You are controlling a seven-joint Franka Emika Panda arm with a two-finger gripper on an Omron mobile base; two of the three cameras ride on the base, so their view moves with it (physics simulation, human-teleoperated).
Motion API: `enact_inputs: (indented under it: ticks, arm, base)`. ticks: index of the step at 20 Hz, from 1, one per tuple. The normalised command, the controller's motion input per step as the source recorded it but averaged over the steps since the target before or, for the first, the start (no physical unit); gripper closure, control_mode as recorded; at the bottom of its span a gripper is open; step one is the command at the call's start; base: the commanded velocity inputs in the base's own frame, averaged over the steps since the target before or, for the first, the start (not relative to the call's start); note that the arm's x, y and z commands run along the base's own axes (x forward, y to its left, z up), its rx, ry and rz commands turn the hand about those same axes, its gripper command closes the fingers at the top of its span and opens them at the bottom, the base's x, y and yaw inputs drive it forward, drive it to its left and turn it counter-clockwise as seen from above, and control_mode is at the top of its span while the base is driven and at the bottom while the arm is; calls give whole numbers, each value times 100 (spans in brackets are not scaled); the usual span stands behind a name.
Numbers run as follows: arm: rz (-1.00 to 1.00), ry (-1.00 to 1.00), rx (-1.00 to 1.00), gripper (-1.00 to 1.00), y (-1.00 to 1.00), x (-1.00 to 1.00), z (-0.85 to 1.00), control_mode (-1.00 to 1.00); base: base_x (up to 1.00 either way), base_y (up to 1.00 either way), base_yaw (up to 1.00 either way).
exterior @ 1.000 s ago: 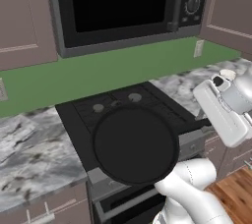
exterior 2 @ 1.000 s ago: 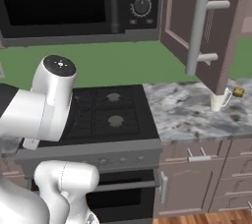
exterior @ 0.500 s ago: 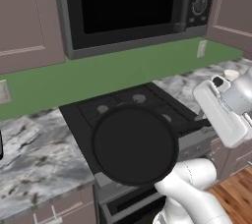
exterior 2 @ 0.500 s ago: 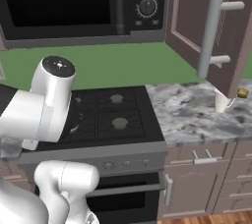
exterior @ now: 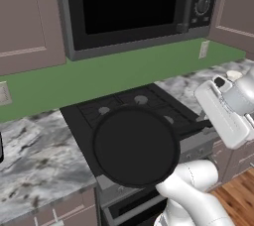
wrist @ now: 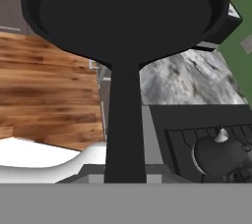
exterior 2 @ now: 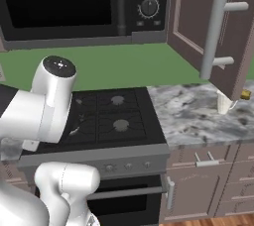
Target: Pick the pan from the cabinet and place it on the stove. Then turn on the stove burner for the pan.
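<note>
The black pan (exterior: 134,145) hangs level over the front of the stove (exterior: 124,103), its rim reaching past the stove's front edge. Its long handle (exterior: 196,127) runs right to my gripper (exterior: 209,122), which is shut on it. In the hand view the pan (wrist: 125,12) fills the top and its handle (wrist: 125,120) drops straight down into the gripper (wrist: 125,173). In the right base view my arm covers the pan, and the stove (exterior 2: 116,116) with its knob strip (exterior 2: 126,166) lies below. The cabinet door (exterior 2: 198,27) stands open at the upper right.
A black microwave (exterior: 129,7) hangs right above the stove. Marble counter (exterior 2: 198,116) lies to the right, with a pale cup (exterior 2: 224,103) behind the open door. Drawers (exterior 2: 208,160) sit below it. Wooden floor (wrist: 49,95) shows under the pan.
The whole picture has slid to the right in both base views, so the camera has moved with the base. The pan stays held in the same place relative to the arm.
</note>
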Motion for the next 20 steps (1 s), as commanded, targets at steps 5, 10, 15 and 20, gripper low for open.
enact_inputs:
  ticks: [5,10,15,20]
  arm:
    - [0,-2,1,100,-6,-6,-1,-100]
    - [-8,-5,5,100,-35,-22,-2,-100]
    - [-19,0,3,100,-33,-2,0,-100]
    - [-25,1,3,100,-32,0,0,-100]
  base:
    - [-14,-15,0]
    - [0,0,0]
    - [0,0,0]
    - [0,0,0]
